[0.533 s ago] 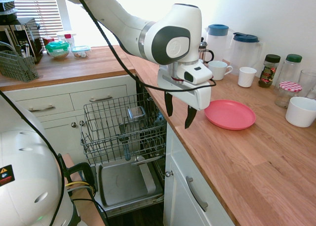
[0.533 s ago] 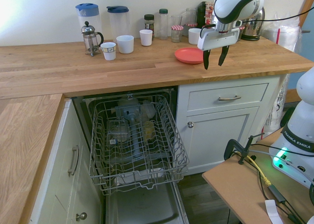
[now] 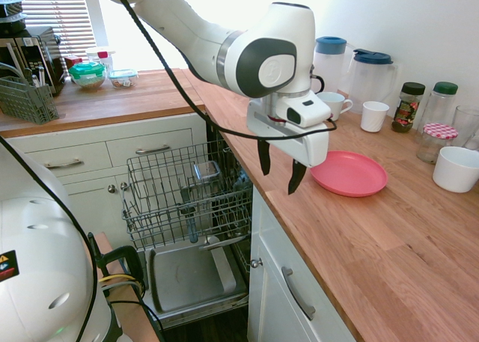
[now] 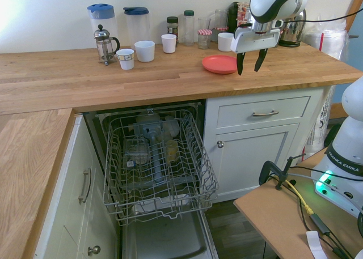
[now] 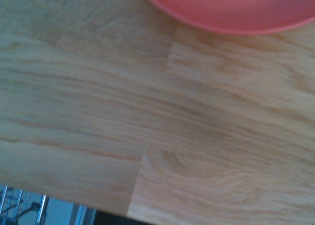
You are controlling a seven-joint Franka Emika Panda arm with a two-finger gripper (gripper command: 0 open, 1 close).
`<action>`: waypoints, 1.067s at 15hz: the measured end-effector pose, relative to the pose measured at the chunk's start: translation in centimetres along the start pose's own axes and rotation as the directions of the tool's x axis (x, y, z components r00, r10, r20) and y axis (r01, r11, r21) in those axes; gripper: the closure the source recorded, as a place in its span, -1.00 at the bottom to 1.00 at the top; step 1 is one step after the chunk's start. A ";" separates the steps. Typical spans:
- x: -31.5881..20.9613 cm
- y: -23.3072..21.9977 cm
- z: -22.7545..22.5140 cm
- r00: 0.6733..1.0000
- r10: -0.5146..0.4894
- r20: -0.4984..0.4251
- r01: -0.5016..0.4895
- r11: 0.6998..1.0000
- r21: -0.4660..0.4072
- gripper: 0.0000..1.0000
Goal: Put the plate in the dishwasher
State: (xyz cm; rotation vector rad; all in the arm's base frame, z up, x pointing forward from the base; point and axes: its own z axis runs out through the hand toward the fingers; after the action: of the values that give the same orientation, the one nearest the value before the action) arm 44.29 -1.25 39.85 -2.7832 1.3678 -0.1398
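One coral-pink plate [image 3: 349,173] lies flat on the wooden countertop [image 3: 389,245], rim up and round, so it has no long axis to speak of. It sits toward the far side of the worktop, with bare wood between it and the near edge. The single gripper [image 3: 278,169] hangs pointing down just beside the plate's left rim in the first exterior view, above the counter's edge strip; its two dark fingers [image 3: 296,179] stand wide apart and hold nothing. Below the worktop, one dishwasher [image 4: 159,174] stands open, its grey wire rack [image 4: 156,162] pulled out over the lowered door, leaving open room above the rack. Along the far wall stand two lidded clear pitchers [image 4: 139,22], one French press [image 4: 104,43], three white cups [image 4: 144,50] and a cluster of jars [image 4: 188,28]. One white bowl [image 3: 456,168] rests to the plate's right. The wrist view shows the plate's rim and blurred wood grain.
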 end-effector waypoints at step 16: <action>17.3 -4.0 4.0 0.964 0.208 0.167 -0.228 0.967 0.114 -1.00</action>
State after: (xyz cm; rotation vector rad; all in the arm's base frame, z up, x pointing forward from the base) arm 58.32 -12.57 37.30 -2.4595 1.5514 -0.0072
